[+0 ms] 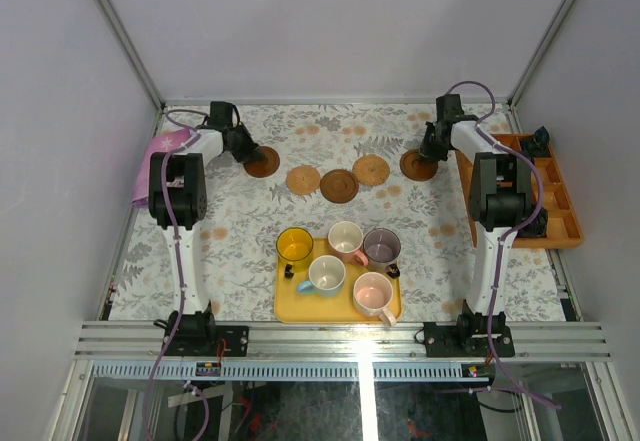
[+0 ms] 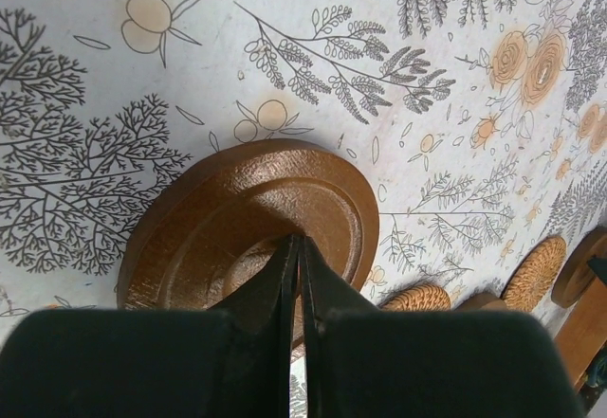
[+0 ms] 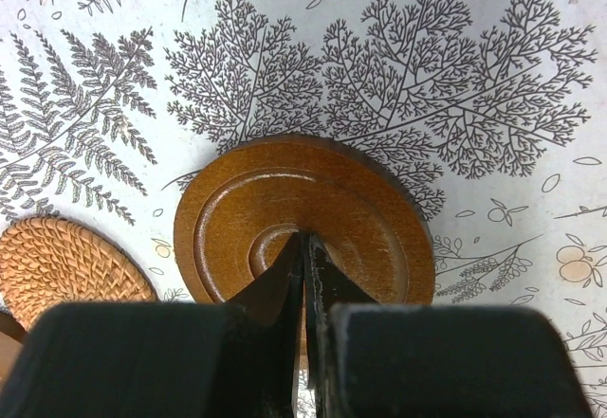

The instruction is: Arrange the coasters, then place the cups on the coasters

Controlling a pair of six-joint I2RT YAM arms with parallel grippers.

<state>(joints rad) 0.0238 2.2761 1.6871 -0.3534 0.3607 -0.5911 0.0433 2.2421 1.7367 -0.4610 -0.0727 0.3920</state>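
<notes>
Coasters (image 1: 339, 185): counted five, all lying flat on the flowered tablecloth (image 1: 230, 251) in a loose row across the far half.

Found the left claw (image 2: 296, 243) fully closed, fingers pressed together with nothing between them. Tips down over the top face of the leftmost brown coaster (image 2: 256, 214), near its middle. Could not tell whether pressing on it or just clear of it.

Found the right claw (image 3: 303, 238) likewise fully closed and holding nothing. Tips over the centre rings of the rightmost brown coaster (image 3: 285, 186).

Noted between those two, from the left: a tan woven coaster (image 1: 303, 179), a third brown coaster (image 1: 339, 185) and a second tan woven coaster (image 1: 370, 170). Found these three close together, edges touching or nearly so.

Recorded five cups upright on a yellow tray (image 1: 290, 306) near the arm bases, well apart from the row. Far row: yellow cup (image 1: 294, 245), pink cup (image 1: 346, 238), purple-grey cup (image 1: 381, 246). Near row: light blue cup (image 1: 325, 274), second pink cup (image 1: 373, 292).

Noted a wooden compartment box (image 1: 560, 201) at the right edge and a pink cloth (image 1: 165, 151) at the far left.
</notes>
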